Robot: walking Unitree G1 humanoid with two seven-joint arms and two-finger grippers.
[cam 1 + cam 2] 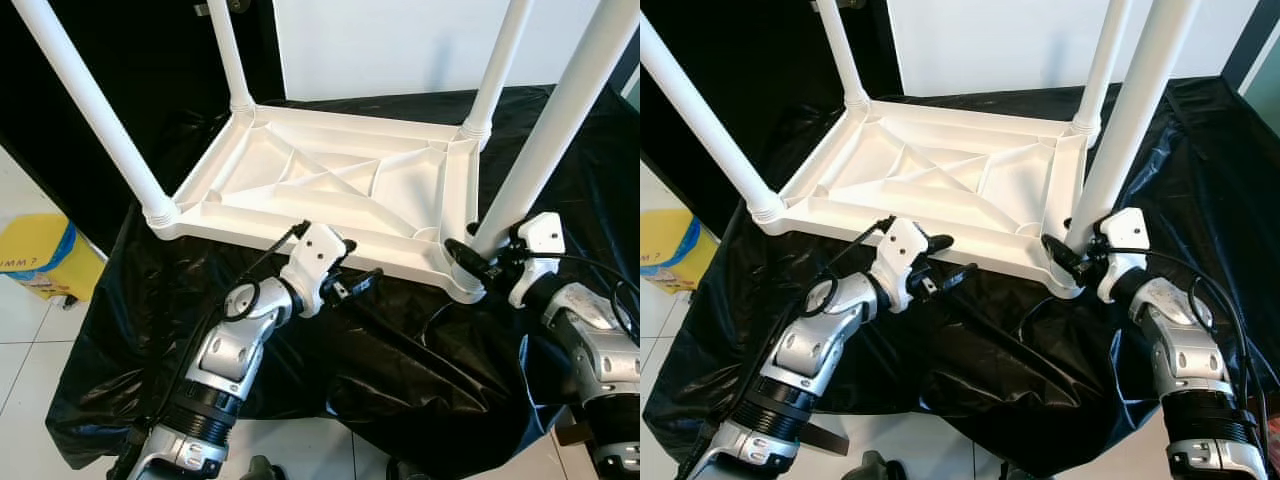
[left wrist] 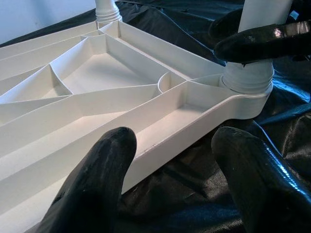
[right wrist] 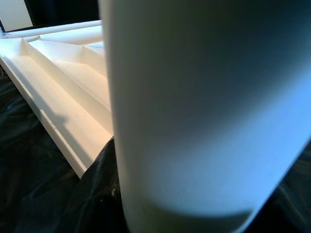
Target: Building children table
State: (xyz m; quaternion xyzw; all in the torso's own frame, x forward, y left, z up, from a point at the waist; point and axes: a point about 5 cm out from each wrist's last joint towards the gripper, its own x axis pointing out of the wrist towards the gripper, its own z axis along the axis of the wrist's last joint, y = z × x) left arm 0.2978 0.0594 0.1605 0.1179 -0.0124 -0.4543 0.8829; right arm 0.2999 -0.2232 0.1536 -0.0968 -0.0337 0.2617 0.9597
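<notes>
Children's table (image 1: 330, 185), all white plastic, is flipped upside down on the black sheet (image 1: 400, 360) with four round legs up, our right pincer (image 1: 478, 260) clamped on the near-right leg (image 1: 560, 120), left pincer (image 1: 345, 285) spread apart by its rim.

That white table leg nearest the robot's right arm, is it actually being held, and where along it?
Yes. The right gripper is shut on the near-right table leg at its base, just above the socket. The left gripper is open, holding nothing.
</notes>
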